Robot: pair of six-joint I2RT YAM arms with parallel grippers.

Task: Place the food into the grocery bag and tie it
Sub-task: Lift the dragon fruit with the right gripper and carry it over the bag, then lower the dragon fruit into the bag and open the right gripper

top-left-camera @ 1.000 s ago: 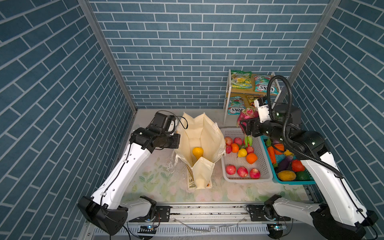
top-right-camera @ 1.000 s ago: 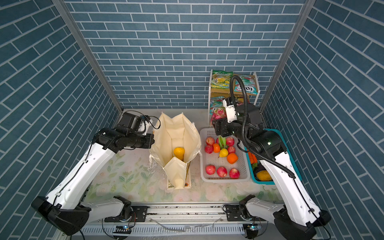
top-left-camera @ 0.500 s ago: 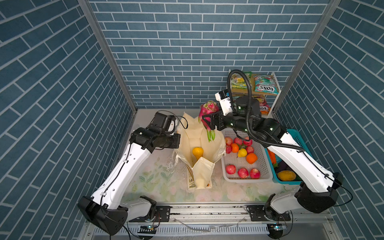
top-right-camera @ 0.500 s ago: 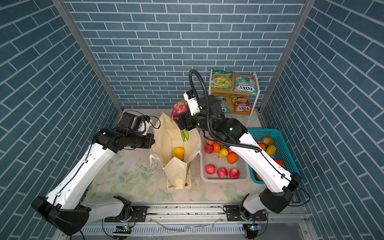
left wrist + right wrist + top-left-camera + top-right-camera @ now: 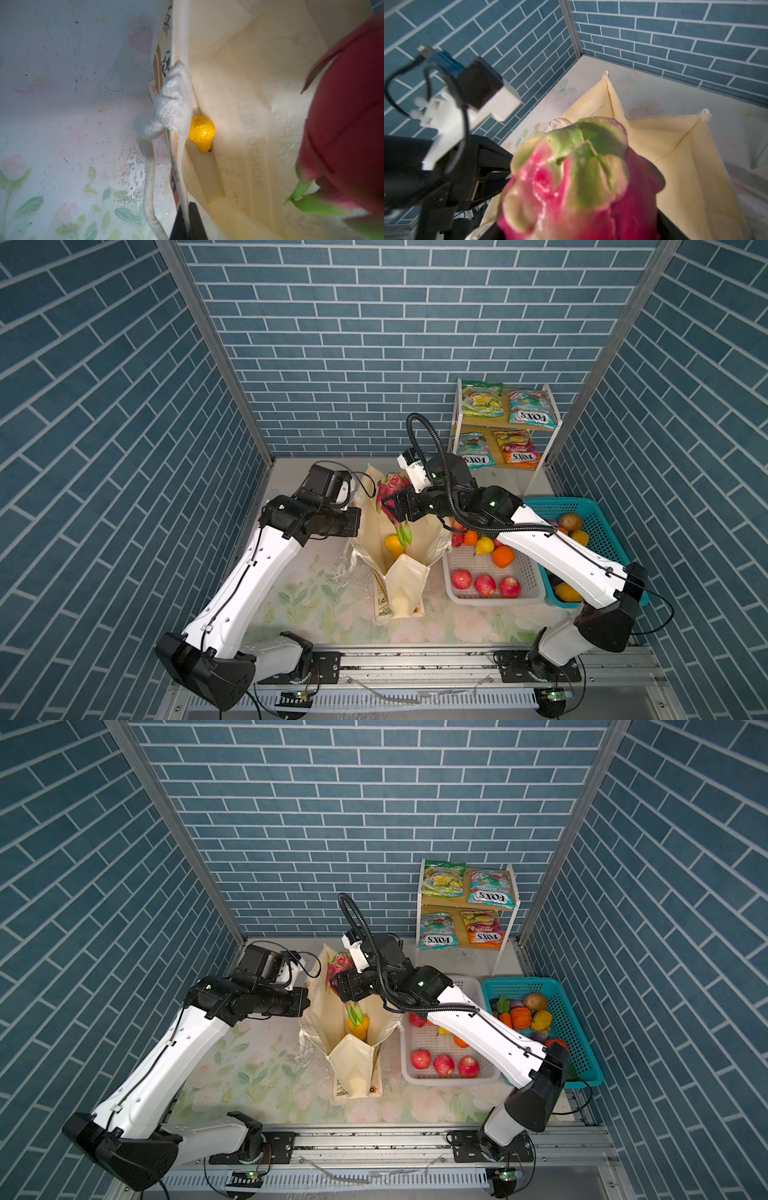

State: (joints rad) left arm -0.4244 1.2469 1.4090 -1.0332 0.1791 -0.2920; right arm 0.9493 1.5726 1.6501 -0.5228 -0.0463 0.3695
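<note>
Right claw: clenched around the dragon fruit. The jaws sit wide on its body and the green leaf tips hang below the grip.
Dragon fruit: held in the air by the right claw, over the open mouth of the grocery bag and not yet inside. From the right wrist I see it filling the foreground, with the cream lining just beyond.
Left claw: clamped tight on the bag's rim, on the side across from the right claw. The cloth edge runs between its dark fingers.
Grocery bag: upright on the worktop, directly beneath the right claw, mouth open. A strap handle hangs down the outside wall beside the left claw.
Yellow fruit: at the bottom of the bag, below both claws.
White basket: behind the right claw, under its arm, just beside the bag. I see red apples and an orange in it.
Teal basket: past the white basket, farther from the right claw, holding mixed produce.
FOX'S packets: on the two-level shelf, well apart from both claws.
</note>
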